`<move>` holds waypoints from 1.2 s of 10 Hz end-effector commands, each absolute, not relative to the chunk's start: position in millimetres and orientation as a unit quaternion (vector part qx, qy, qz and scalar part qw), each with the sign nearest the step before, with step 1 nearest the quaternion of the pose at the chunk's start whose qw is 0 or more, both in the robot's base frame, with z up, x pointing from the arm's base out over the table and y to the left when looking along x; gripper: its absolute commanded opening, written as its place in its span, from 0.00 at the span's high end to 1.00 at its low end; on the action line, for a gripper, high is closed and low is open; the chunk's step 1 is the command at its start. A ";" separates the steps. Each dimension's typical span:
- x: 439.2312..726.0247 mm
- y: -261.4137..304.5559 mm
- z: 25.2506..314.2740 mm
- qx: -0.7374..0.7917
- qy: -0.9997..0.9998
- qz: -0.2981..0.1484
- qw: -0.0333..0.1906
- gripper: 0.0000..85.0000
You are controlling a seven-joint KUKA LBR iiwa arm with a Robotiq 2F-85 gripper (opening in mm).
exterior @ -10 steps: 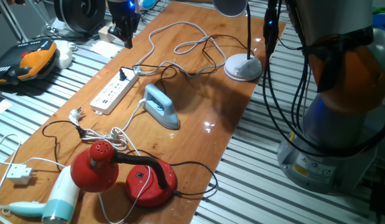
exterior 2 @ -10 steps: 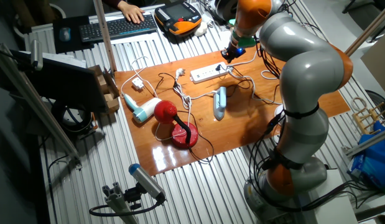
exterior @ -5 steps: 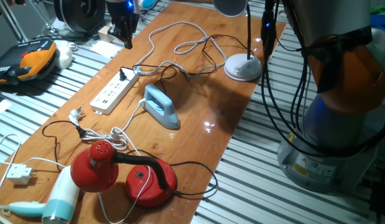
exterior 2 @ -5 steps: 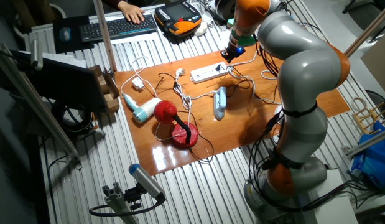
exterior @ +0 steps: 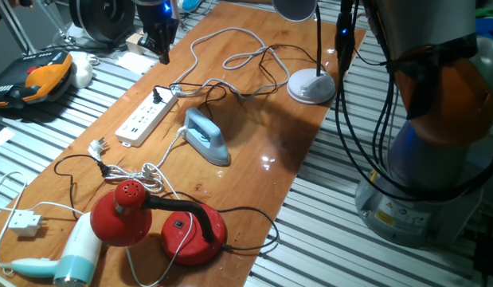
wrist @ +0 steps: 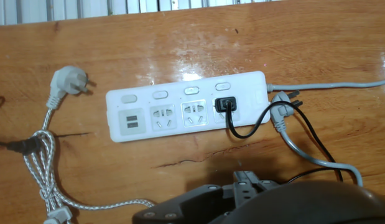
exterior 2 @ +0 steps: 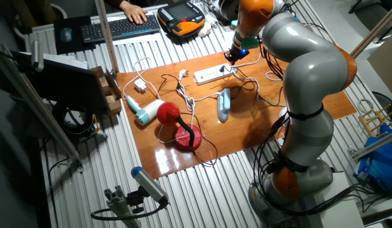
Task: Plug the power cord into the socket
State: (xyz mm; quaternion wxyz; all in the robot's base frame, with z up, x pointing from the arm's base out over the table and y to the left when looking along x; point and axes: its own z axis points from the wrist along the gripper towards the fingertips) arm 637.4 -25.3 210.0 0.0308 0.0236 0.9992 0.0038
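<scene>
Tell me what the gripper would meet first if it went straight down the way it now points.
Probably the white power strip, near the outlet holding the black plug. The gripper hangs above that end, though its exact line is hard to judge and its fingers show only at the bottom of the hand view.

It was a robotics lab: the wooden table sat on slatted aluminium benching, beside a teach pendant, keyboard and cabling.
</scene>
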 end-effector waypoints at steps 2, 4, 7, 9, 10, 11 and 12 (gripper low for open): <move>637.3 -25.1 209.8 0.022 0.999 0.001 0.029 1.00; 637.2 -24.9 208.3 0.022 0.999 -0.001 0.026 1.00; 637.4 -24.7 208.0 0.023 0.999 -0.001 0.024 1.00; 637.7 -24.8 207.9 0.023 0.999 0.001 0.022 1.00; 638.0 -25.1 208.0 0.022 0.999 0.000 0.023 1.00; 638.5 -25.6 208.4 0.022 1.000 0.001 0.022 1.00; 638.1 -25.1 207.9 0.022 1.000 0.001 0.022 1.00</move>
